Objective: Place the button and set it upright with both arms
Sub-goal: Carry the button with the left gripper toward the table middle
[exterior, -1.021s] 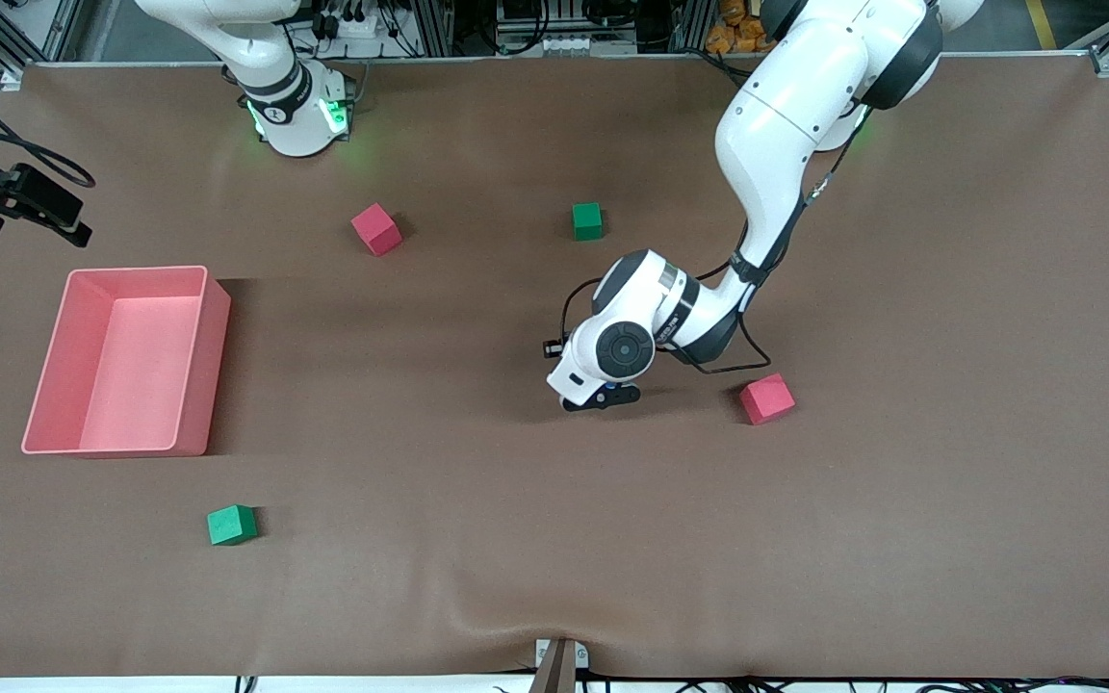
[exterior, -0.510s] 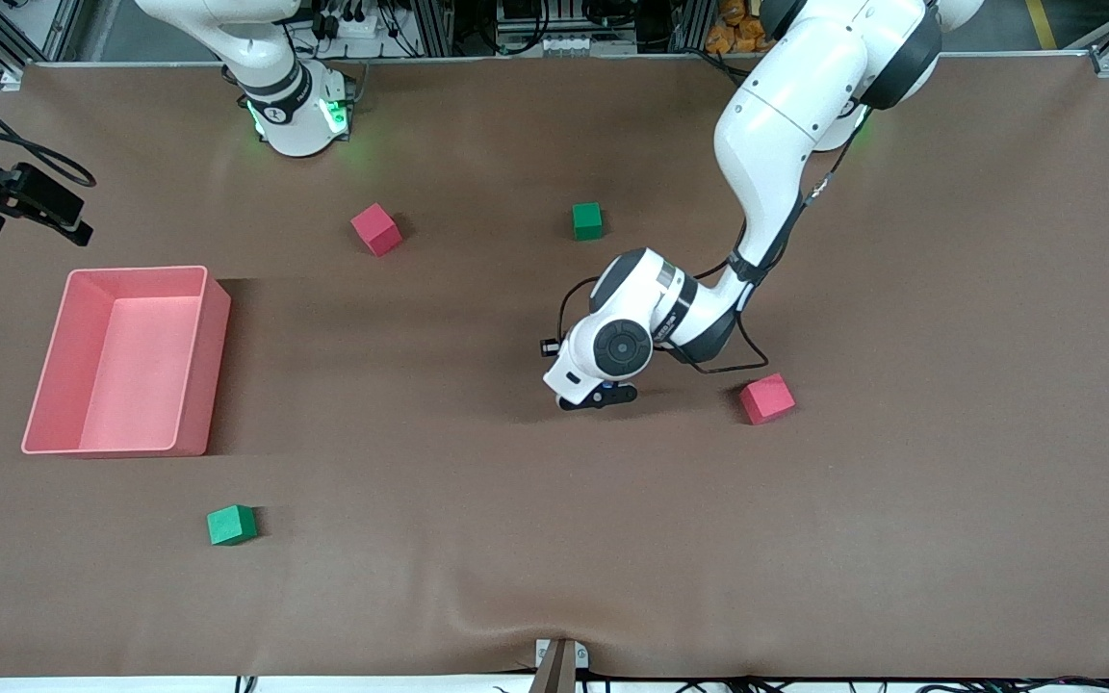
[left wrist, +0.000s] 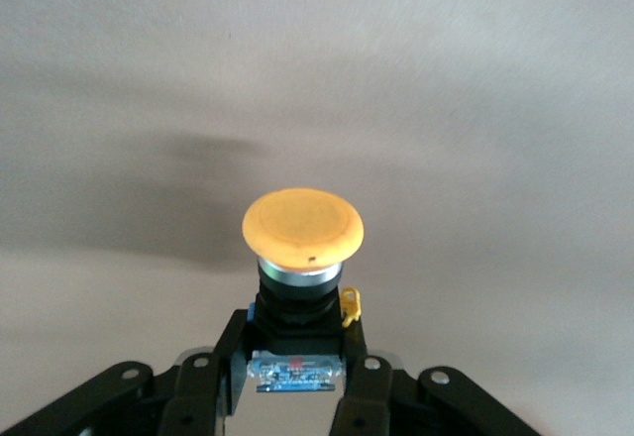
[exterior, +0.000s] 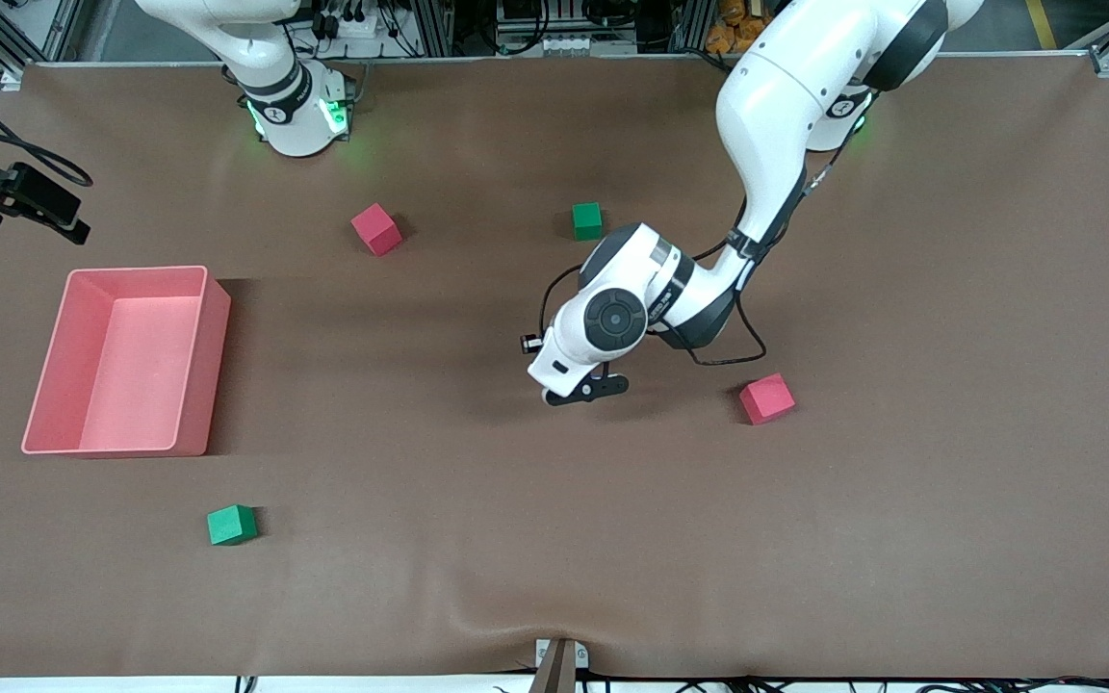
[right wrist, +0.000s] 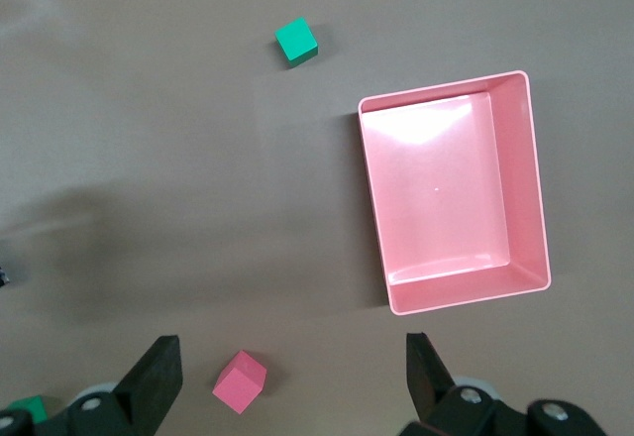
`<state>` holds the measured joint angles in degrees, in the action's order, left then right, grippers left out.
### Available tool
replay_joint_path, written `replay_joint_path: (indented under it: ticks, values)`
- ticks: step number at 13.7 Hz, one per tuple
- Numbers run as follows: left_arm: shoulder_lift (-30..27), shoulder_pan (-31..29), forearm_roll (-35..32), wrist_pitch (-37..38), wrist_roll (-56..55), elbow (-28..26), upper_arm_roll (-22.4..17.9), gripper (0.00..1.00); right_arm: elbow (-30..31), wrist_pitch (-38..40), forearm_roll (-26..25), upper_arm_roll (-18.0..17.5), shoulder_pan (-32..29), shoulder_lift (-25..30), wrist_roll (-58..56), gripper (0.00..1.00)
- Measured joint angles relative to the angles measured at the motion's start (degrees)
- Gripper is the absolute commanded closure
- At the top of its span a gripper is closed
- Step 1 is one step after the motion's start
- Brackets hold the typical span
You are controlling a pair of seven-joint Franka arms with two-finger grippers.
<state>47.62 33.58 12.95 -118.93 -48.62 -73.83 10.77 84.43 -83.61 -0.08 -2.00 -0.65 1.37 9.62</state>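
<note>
My left gripper (exterior: 585, 390) hangs over the middle of the table, near a red cube (exterior: 767, 398). In the left wrist view it (left wrist: 297, 355) is shut on the black body of the button (left wrist: 303, 230). The round orange cap points away from the fingers, above the brown mat. The button is hidden under the wrist in the front view. My right gripper (right wrist: 290, 342) is open and empty, high over the table's right-arm end. It looks down on a pink bin (right wrist: 535, 173) and another red cube (right wrist: 239, 381).
The pink bin (exterior: 136, 272) stands toward the right arm's end. A red cube (exterior: 376, 229) and a green cube (exterior: 587, 220) lie near the robots' bases. Another green cube (exterior: 231, 525) lies nearer the front camera than the bin.
My left gripper has risen and shifted a little toward the right arm's end, with the button still in it. The cubes and the bin have not moved.
</note>
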Motion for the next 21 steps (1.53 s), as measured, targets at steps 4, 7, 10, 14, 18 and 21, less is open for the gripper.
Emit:
replay_joint_path:
  ticks: [4, 7, 10, 14, 18, 21]
  values:
    - [-1.0, 1.8, -10.9, -2.5, -10.2, 0.1, -0.2, 1.0, 0.0, 0.7, 0.0, 0.1, -0.6, 0.0, 0.0, 0.0]
    - [-1.0, 6.0, -21.7, -5.3, -20.5, 0.2, -1.2, 1.0, 0.0, 1.0, 0.0, 0.1, -0.7, 0.0, 0.0, 0.0]
    - [-0.8, 9.7, -31.8, -6.7, -31.0, 0.0, -2.2, 1.0, 0.0, 1.0, 0.0, 0.1, -0.7, 0.0, 0.0, 0.0]
    - [1.1, 13.7, -45.1, -7.3, -41.9, -0.3, -2.4, 1.0, 0.0, 1.0, 0.0, 0.1, -0.7, 0.0, 0.0, 0.0]
    - [2.6, 16.9, -56.6, -7.5, -51.1, -0.3, -2.6, 1.0, 0.0, 0.9, 0.0, 0.1, -0.7, 0.0, 0.0, 0.0]
    - [2.9, 18.2, -64.5, -7.6, -56.4, -0.4, -2.6, 1.0, 0.0, 0.8, 0.0, 0.0, -0.7, 0.0, -0.6, 0.0]
